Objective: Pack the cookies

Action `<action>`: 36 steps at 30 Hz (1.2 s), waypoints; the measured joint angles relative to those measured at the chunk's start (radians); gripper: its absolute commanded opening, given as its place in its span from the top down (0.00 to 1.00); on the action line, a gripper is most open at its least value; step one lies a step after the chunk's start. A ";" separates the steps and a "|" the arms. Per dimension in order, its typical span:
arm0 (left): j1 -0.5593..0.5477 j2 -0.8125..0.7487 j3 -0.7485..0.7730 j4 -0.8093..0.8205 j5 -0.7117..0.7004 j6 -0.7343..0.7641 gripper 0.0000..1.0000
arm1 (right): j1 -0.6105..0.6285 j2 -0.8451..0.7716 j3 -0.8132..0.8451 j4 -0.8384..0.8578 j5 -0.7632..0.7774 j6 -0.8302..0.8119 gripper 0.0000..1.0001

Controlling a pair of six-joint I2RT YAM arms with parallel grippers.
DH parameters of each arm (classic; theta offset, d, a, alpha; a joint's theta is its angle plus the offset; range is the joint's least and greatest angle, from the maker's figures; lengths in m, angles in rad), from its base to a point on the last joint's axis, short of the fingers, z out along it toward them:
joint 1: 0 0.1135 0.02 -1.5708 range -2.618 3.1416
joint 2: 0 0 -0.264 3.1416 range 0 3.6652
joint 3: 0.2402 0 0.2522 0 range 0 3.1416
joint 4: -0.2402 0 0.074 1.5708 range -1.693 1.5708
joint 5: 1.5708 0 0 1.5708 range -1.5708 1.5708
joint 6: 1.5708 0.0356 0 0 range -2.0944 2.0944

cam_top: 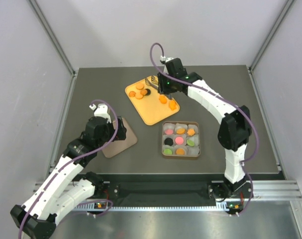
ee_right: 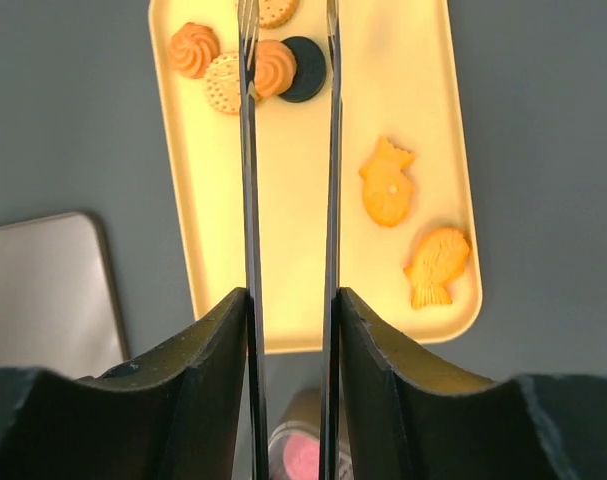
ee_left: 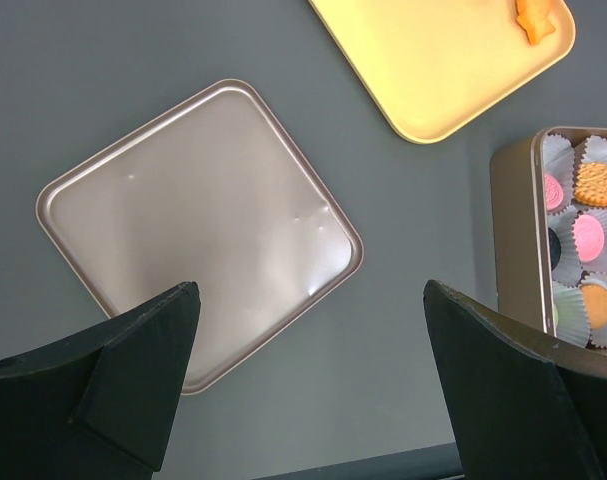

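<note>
Right wrist: 3 cookies [ee_right: 275,68] between tongs [ee_right: 249,200] tips, beyond right jaws.

1 tray [ee_right: 403,80] holds 7 cookies [ee_right: 388,180], 1 tin [ee_left: 513,250] 9 cups [cam_top: 192,151], plus 1 lid [ee_left: 183,220] and 1 tongs [ee_right: 248,200].

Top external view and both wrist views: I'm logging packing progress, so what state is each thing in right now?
Square tin, open, most cups filled.
Lid, off the tin, flat on the table.
Yellow tray, holding several loose cookies.
Tongs, blades apart, over the tray.
Right gripper, shut on the tongs.
Left gripper, open, empty, above the lid.
</note>
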 measured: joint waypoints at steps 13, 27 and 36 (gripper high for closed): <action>0.000 0.000 0.000 0.000 -0.002 0.000 0.01 | 0.100 0.106 0.056 0.038 0.111 -0.019 0.57; 0.000 0.000 0.000 0.000 -0.002 0.000 0.01 | 0.146 0.197 0.120 0.023 0.209 -0.047 0.57; 0.000 0.000 0.000 0.000 -0.002 0.000 0.01 | 0.179 0.213 0.145 -0.007 0.256 -0.071 0.57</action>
